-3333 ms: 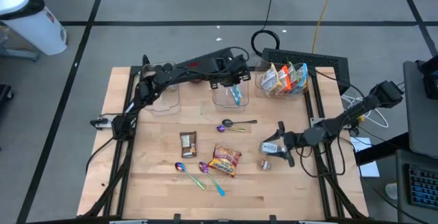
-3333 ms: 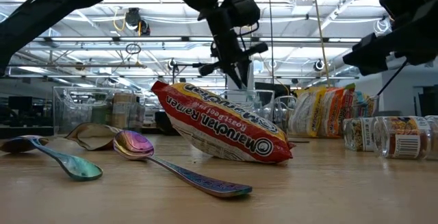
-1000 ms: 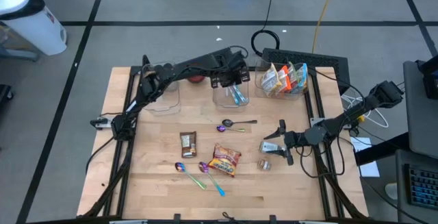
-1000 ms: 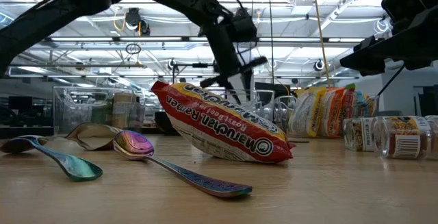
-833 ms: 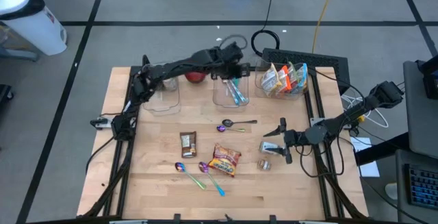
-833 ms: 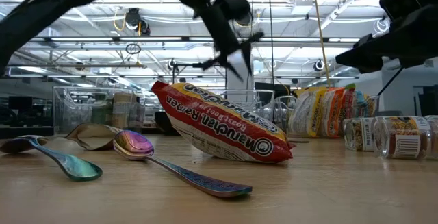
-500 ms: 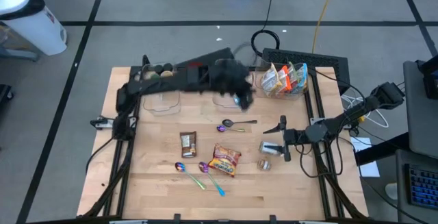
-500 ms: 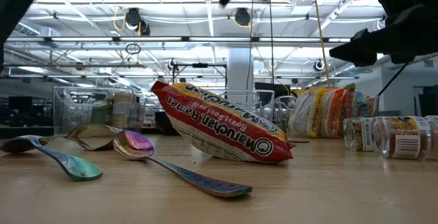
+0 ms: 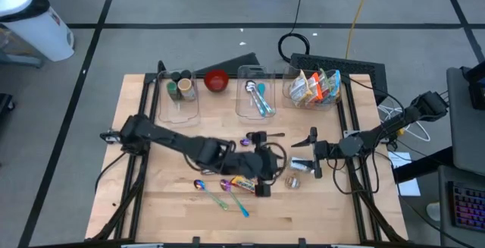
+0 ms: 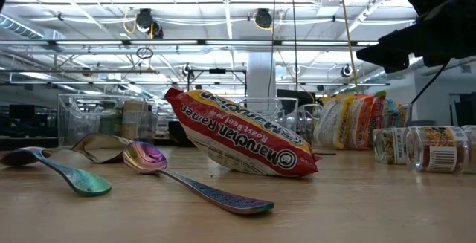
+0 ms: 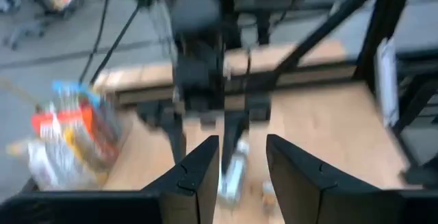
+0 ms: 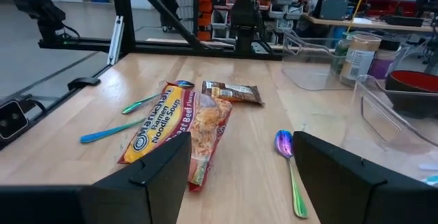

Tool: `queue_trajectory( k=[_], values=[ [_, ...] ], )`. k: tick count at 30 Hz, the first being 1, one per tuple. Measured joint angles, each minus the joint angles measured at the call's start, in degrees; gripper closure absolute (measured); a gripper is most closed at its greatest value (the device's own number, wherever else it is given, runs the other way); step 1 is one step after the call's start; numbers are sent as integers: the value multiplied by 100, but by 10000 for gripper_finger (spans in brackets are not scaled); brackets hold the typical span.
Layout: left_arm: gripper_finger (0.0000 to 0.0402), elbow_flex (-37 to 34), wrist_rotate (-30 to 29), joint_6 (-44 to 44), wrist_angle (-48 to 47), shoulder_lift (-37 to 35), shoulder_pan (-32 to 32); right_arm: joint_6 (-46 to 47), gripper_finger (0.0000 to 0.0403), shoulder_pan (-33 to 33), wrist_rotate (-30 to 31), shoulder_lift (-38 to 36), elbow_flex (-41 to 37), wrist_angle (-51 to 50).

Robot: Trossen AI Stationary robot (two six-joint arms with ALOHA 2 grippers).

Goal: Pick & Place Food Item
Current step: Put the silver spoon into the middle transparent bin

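Seen from table height, a red Maruchan ramen packet (image 10: 238, 140) lies across the middle of the wooden table (image 9: 170, 202), with two iridescent spoons (image 10: 190, 180) in front of it at the near edge and a crumpled brown snack wrapper (image 10: 104, 146) behind them.

From overhead, the left arm stretches high across the table, its left gripper (image 9: 267, 174) hovering over the right end of the packet; in its own wrist view the two dark fingers (image 11: 195, 176) stand partly apart with nothing between them. Just to the right, two small jars (image 9: 297, 171) sit on the boards — one lying on its side, one upright nearer the front.

The right gripper (image 9: 312, 155) hangs beside the jars, its fingers (image 12: 154, 172) spread wide and empty, aimed back over the packet. A third spoon (image 9: 261, 137) lies just behind the left gripper.

Along the far edge stand three clear bins — one with small containers (image 9: 182, 89), one holding spoons (image 9: 256, 96), one with bagged snacks (image 9: 314, 87) — and a red bowl (image 9: 217, 80) between the first two.
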Motion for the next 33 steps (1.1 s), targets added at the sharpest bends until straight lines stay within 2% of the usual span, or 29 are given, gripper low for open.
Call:
queue_trajectory(
  k=[3,8,12,21,26,30,33],
  values=[
    [273,-549,-186,-385,141,-10,-37,6,156,0,5,0,0,1],
    [273,-1702,-103,-741,1169,-3,62,0,156,0,9,0,0,14],
    [273,-2528,349,-717,2350,-9,234,-118,156,0,13,0,0,14],
    [273,-3971,1473,-773,3725,-265,781,-130,156,0,22,0,0,17],
    [273,-5068,1904,-443,4411,-1272,1060,-225,156,-52,26,0,-4,36],
    [273,-6290,1869,-437,4822,-2424,1138,-272,156,-213,23,-2,-4,36],
    [273,-7391,1754,-437,5696,-3304,1133,-423,156,-391,23,0,-6,34]
  ],
)
